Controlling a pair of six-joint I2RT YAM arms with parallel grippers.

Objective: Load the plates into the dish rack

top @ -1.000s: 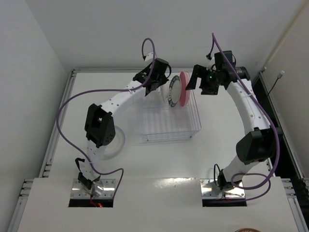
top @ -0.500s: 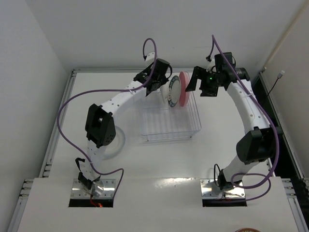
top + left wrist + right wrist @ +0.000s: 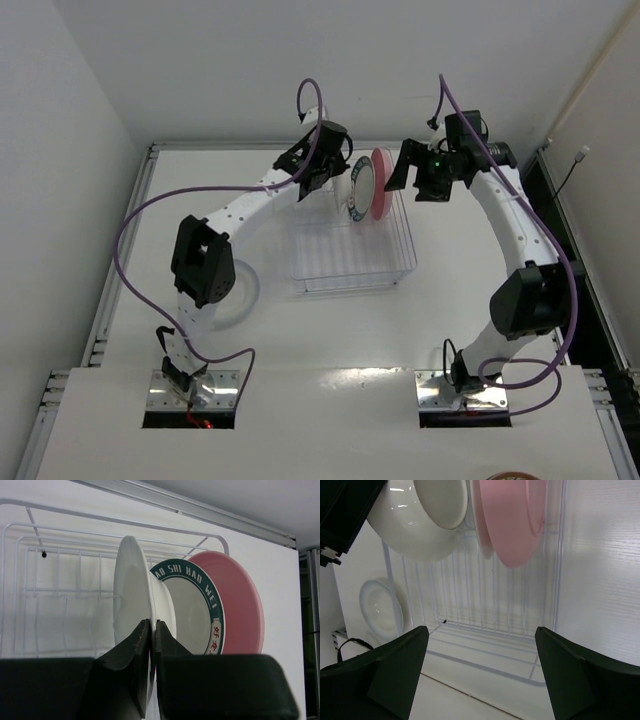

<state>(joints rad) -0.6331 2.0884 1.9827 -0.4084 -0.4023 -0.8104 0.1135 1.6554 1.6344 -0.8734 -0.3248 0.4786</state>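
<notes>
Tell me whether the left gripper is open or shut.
Shut: the left gripper pinches the rim of the plain white plate, jaws nearly together.

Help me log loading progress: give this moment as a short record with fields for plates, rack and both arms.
racked upright: pink plate, teal-rimmed plate
held: plain white plate, upright beside the teal-rimmed one, at the dish rack
left gripper: jaws shut on that plate's rim
right gripper: jaws open, empty
on the table: one pale plate, left of the rack
</notes>
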